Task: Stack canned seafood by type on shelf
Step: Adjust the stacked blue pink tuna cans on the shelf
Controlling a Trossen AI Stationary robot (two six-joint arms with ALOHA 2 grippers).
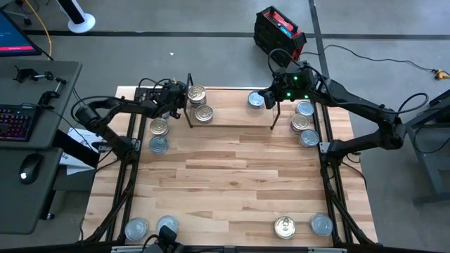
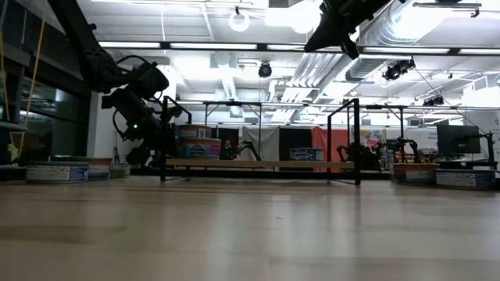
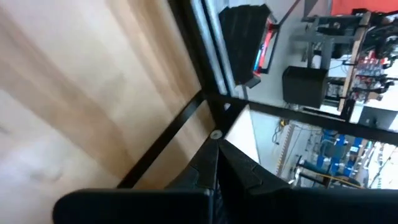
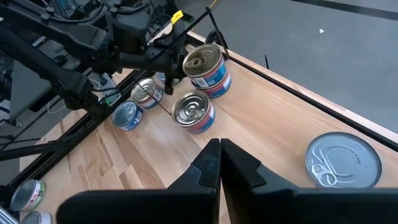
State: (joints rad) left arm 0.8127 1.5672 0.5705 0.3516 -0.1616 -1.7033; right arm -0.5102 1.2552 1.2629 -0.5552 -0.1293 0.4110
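The shelf [image 1: 232,117], a low wooden board with black wire uprights, stands at the table's far middle. On its left end sits a stack of two gold-lidded tins [image 4: 206,65], with a single gold-lidded tin [image 4: 194,112] in front of it. A silver-blue tin [image 4: 344,160] rests on the shelf's right end. My left gripper [image 4: 176,62] is shut and empty, level with the stack's left side. My right gripper [image 4: 220,155] is shut and empty, hovering above the shelf's right part beside the silver-blue tin [image 1: 256,100]. My left gripper has its shut fingertips right beside the upper tin's left wall [image 4: 186,67], coming level from the table's left. I cannot tell whether they touch it.
Three tins [image 1: 159,127] [image 1: 159,145] lie on the table left of the shelf, and three [image 1: 301,122] lie to its right. More tins sit at the near edge, two at the left [image 1: 136,228] and two at the right [image 1: 285,227]. Black frame bars [image 1: 130,176] run along both sides.
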